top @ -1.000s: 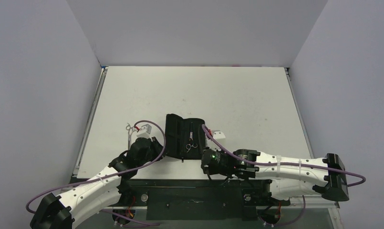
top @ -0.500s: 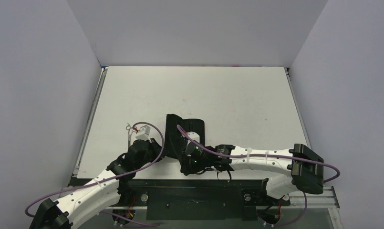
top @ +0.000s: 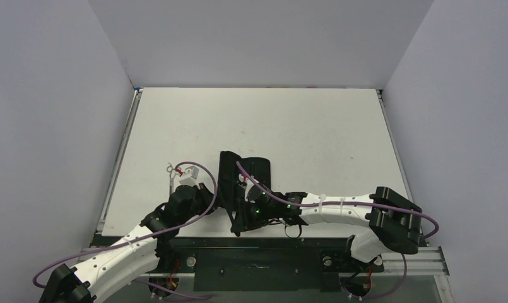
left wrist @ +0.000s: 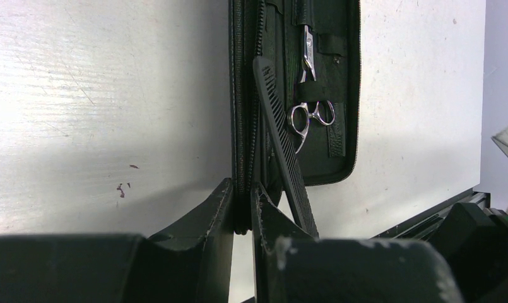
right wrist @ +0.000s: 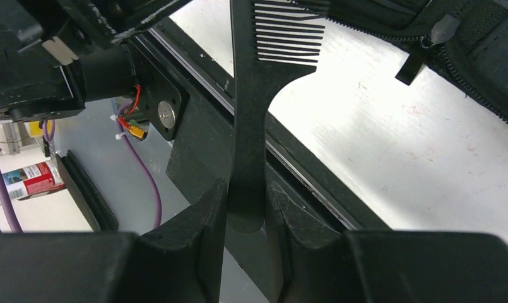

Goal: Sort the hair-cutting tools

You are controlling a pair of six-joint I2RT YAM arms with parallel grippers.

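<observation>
At the near edge of the bench (top: 314,126), the right claw (right wrist: 246,199) is clenched on the handle end of the black comb (right wrist: 251,95). The comb's toothed length slants over the left half of the open zip case (left wrist: 339,82). Beside it, the left claw (left wrist: 242,211) pinches the case's zippered spine. Farther in, the silver scissors (left wrist: 308,63) lie strapped inside the case's right half, rings toward the left claw.

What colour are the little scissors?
Shiny silver. The left wrist view shows the scissors best, strapped inside the black case.
</observation>
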